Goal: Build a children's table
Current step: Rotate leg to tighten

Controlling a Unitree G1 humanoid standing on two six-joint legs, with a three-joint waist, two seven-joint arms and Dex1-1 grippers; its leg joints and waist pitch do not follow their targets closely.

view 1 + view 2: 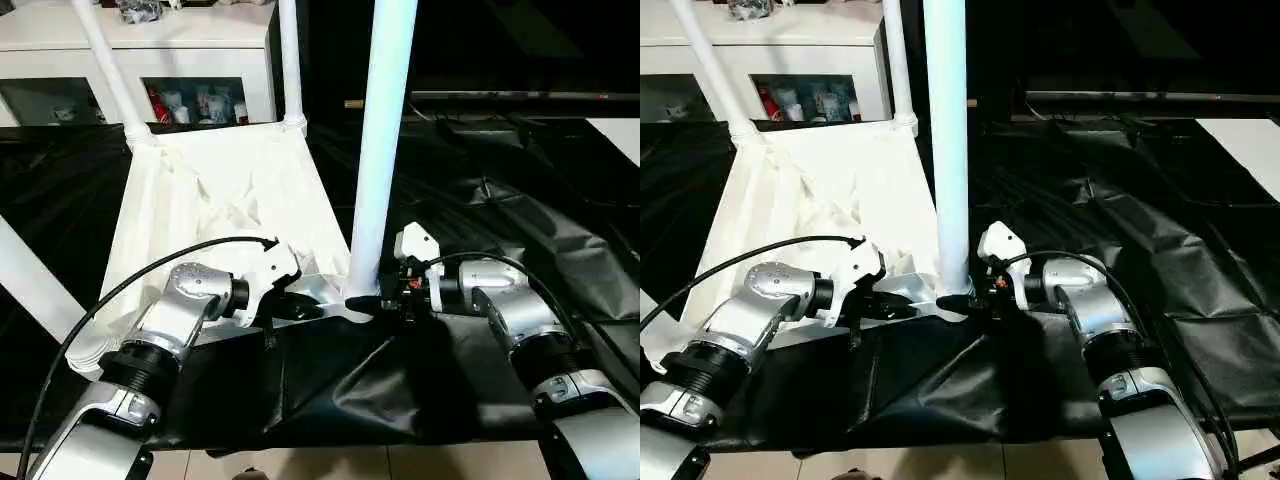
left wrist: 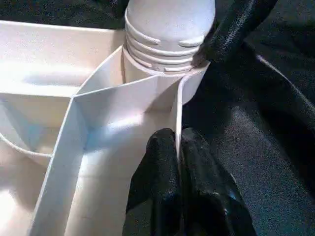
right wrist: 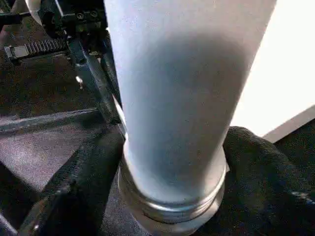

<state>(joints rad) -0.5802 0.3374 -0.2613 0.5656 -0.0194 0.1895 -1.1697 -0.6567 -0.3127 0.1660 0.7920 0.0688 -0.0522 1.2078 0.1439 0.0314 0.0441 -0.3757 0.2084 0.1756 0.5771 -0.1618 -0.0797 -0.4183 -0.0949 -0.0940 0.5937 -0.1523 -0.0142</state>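
**Op A:** From my head camera I see the tabletop (image 1: 215,200) lying upside down, ribs up, on the black sheet (image 1: 520,240) that covers the counter. It sits left of centre, with the white cabinet (image 1: 140,60) behind it.

**Op B:** Legs?

**Op A:** Two legs (image 1: 290,60) stand in the far corner sockets. A third leg (image 1: 385,140) stands upright in the near right corner socket (image 2: 162,73). A fourth leg (image 1: 30,280) shows at the left edge; I cannot see where it seats.

**Op B:** Left gripper?

**Op A:** My left gripper (image 2: 178,157) has its jaws closed on the thin near edge wall of the tabletop, just left of that socket. The wrist camera shows one finger on each side of the wall.

**Op B:** And the right?

**Op A:** My right gripper (image 3: 167,167) has its jaws spread around the base of the third leg, one finger (image 3: 74,172) on each side, against the leg right above the socket.
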